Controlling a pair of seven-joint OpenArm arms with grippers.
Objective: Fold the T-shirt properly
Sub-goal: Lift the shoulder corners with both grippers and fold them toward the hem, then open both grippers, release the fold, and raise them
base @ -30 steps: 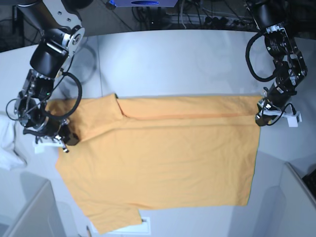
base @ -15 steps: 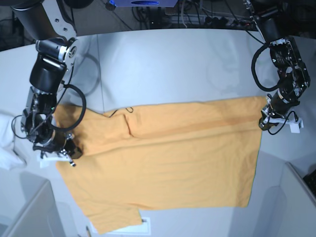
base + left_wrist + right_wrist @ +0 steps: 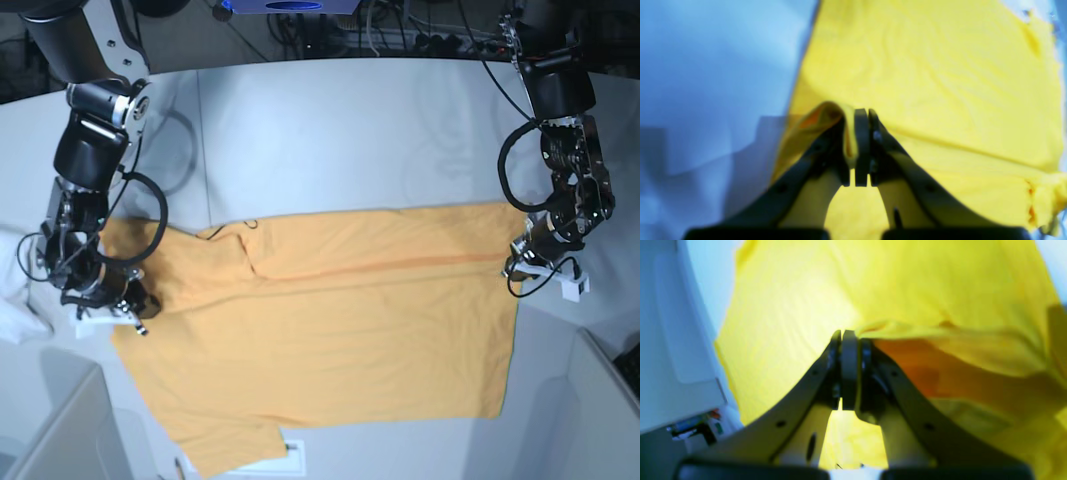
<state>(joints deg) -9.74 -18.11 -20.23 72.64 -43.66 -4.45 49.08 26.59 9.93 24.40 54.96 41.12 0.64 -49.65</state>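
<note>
**Both grippers pinched on the shirt edge, shirt flat on table**

On the pale grey table [image 3: 330,130], the T-shirt [image 3: 330,330] lies spread out, light orange, the biggest thing in view. Long axis runs across the base view. Upper edge is doubled over: a folded band runs from the collar area to the far corner on the base view's right. A thin black curved mark [image 3: 232,227] sits at the top edge near the neckline. One sleeve pokes out at the bottom, base view's left, and partly covers a small white card [image 3: 290,455].

Left gripper [image 3: 862,146]: jaws together, clamped on a bunched fold of the shirt's edge. Wrist view shows cloth humped up beside the fingers [image 3: 861,133], the rest of the shirt lying flat beyond. In the base view it sits at the shirt's upper corner on that view's right, low to the table.

Right gripper [image 3: 846,370]: jaws together too, pinching the shirt's folded edge; a raised fold of cloth runs off from the fingertips [image 3: 848,350], shadowed underneath. In the base view it's at the opposite end, base view's left, just beside the shoulder area.

White cloth [image 3: 15,290] lies at the table's edge on the base view's left, near the right arm, apart from the shirt. Grey bins [image 3: 55,430] stand at both lower corners of the base view. Cables [image 3: 400,35] are bunched behind the table.
</note>
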